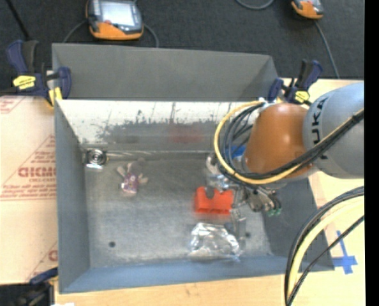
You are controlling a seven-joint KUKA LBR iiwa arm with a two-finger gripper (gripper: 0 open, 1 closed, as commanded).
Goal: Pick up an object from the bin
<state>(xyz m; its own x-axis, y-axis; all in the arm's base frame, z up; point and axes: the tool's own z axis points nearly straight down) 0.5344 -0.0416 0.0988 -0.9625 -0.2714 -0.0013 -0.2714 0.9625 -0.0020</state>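
An orange-red block (pixel 212 201) lies right of the bin's middle, directly beside my gripper (pixel 239 217), which hangs under the orange cover at the bin's right side. A metal finger (pixel 241 225) reaches down just right of the block. Close in front of it a crumpled clear plastic bag (pixel 213 241) rests near the front wall.
A small pink and white figure (pixel 131 181) lies left of the middle. A silver round metal piece (pixel 96 157) sits in the back left corner of the floor. The arm and its looping cables cover the bin's right side.
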